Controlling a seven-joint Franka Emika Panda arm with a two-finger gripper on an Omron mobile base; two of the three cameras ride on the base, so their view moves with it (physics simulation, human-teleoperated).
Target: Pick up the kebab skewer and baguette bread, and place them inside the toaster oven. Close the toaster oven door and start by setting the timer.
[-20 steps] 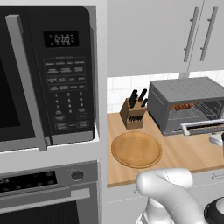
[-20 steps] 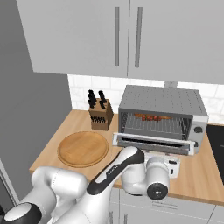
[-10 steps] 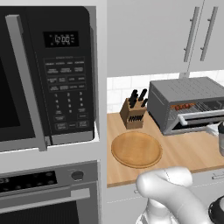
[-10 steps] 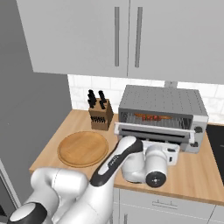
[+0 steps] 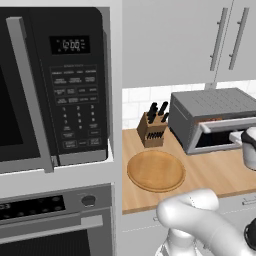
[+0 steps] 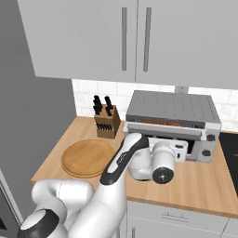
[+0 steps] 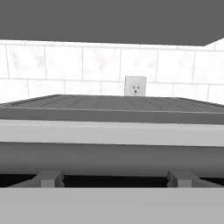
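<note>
Grey toaster oven door (image 6: 162,133) nearly closed, just before the tool (image 7: 113,178).

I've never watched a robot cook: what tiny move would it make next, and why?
Probably keep pushing the toaster oven door up until it shuts. The door is nearly closed, a slit still shows below the toaster oven top, and the open gripper sits right against it.
</note>
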